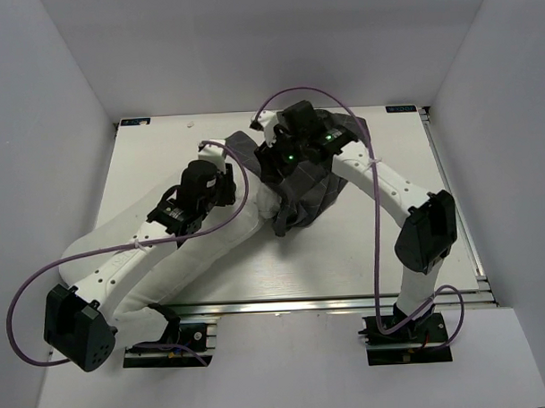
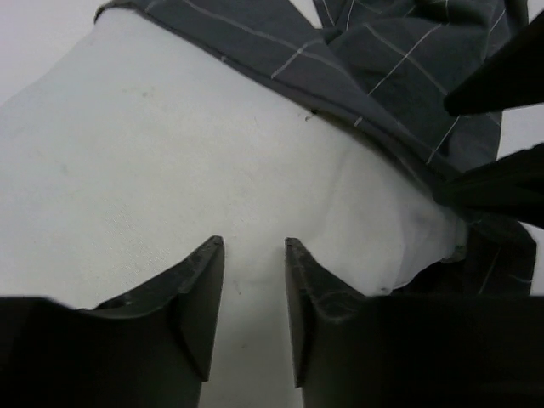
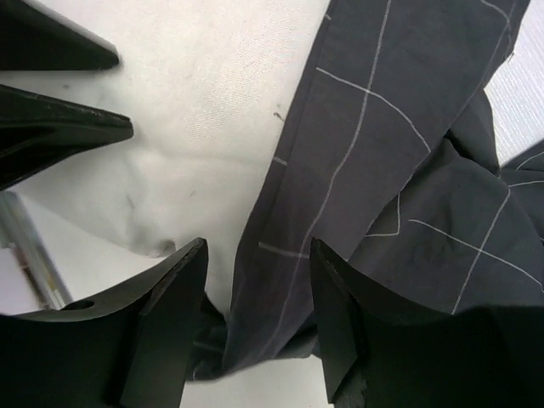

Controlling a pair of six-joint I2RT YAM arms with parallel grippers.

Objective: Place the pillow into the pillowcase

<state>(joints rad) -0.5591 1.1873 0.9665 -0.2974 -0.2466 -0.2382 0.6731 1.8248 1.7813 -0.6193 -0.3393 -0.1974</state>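
Straddling pillowcase [image 3: 399,170] edge, right hand [image 3: 255,289] parted | left hand [image 2: 253,280] parted over pillow [image 2: 170,170]

White arm links with black joints and claws, trailing purple cables, green lights glowing.

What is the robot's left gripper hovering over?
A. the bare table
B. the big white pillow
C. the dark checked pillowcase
B: in the left wrist view the open left gripper frames plain off-white pillow fabric, while the dark grey grid-patterned pillowcase lies farther ahead.
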